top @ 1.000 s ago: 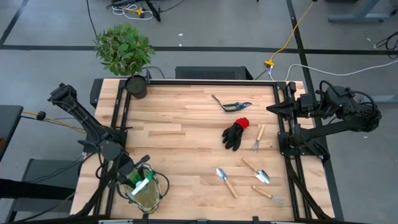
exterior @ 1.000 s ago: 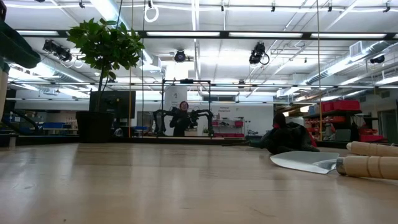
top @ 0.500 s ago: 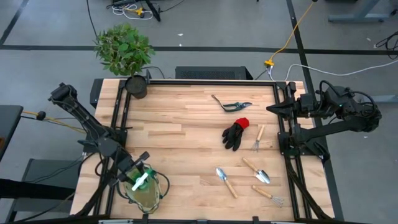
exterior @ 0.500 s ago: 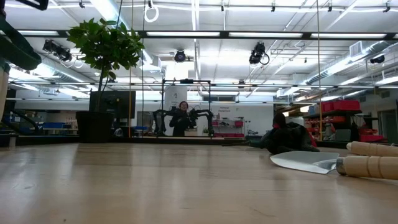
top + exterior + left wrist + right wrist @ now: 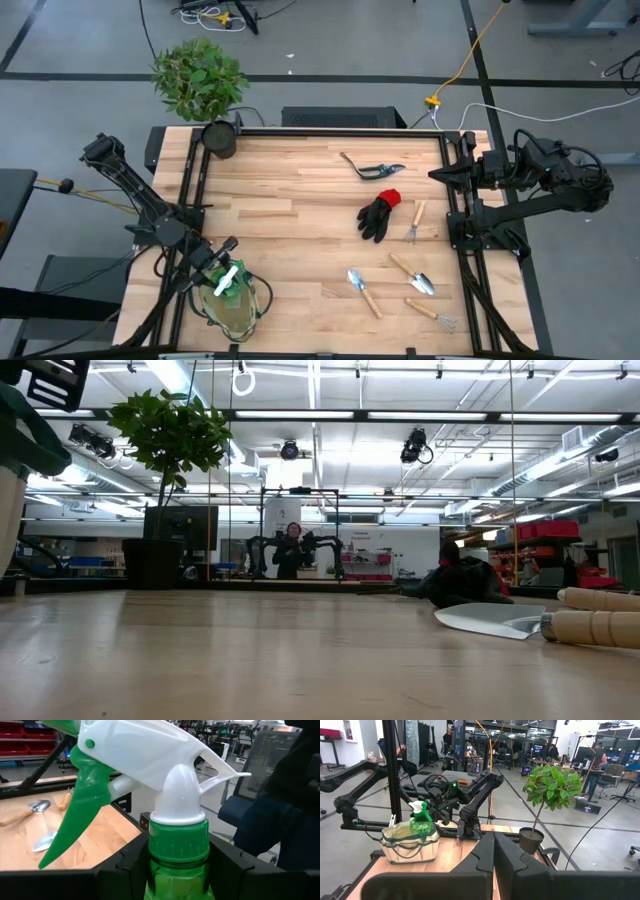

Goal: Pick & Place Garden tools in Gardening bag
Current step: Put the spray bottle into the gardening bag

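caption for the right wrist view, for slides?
Left hand holds the spray bottle over the bag; plant beside.

1. The right hand [image 5: 493,851] has its dark fingers pressed together.
2. Across the desk [image 5: 447,856], the green spray bottle [image 5: 421,818] stands in the gardening bag [image 5: 409,843], seemingly gripped by the left hand [image 5: 440,806].
3. A potted plant [image 5: 547,795] stands nearby.

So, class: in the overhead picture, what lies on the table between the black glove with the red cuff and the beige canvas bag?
Nothing: the high view shows only bare wooden tabletop between the black glove and the beige canvas bag.
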Motion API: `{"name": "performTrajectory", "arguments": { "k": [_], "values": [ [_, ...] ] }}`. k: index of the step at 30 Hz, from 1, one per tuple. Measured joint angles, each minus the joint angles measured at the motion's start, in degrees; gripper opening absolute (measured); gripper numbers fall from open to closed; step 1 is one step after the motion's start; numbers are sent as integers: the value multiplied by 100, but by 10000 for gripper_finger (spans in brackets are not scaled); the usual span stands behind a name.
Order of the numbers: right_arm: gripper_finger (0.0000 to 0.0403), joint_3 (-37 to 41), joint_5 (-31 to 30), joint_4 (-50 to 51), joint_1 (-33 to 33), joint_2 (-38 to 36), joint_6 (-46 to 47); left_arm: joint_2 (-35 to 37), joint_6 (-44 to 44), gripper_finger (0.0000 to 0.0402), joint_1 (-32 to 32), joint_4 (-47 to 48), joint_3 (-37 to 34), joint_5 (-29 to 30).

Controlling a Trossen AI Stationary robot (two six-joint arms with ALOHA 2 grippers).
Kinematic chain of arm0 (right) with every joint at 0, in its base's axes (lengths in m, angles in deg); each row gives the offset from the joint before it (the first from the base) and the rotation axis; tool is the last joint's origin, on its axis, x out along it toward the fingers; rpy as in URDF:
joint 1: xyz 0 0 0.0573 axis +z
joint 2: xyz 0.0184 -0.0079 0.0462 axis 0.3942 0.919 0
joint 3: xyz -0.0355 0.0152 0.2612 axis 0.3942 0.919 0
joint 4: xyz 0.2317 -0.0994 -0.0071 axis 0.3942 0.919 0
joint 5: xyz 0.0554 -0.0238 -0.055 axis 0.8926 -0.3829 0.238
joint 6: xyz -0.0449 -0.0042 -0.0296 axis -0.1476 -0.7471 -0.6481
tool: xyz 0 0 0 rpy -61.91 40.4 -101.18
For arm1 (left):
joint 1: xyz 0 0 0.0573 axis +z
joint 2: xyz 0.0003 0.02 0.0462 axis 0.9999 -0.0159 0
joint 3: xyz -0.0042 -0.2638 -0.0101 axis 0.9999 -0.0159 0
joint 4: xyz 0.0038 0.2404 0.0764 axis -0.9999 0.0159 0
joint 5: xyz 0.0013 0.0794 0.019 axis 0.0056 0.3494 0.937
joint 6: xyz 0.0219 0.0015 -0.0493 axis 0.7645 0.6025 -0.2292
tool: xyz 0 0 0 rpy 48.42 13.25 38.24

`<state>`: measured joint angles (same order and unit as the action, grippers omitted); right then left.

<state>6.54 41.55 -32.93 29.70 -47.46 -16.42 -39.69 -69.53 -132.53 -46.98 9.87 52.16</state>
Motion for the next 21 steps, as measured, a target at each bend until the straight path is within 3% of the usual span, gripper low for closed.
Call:
{"name": "performTrajectory", "arguments": {
  "k": [14,21],
  "values": [
    [11,0,-1,1,-2,0,2,12,-450,168,-16,-14,0,88],
    [11,0,-2,2,-1,0,1,11,-446,168,-172,-15,0,513]
  ]
}}
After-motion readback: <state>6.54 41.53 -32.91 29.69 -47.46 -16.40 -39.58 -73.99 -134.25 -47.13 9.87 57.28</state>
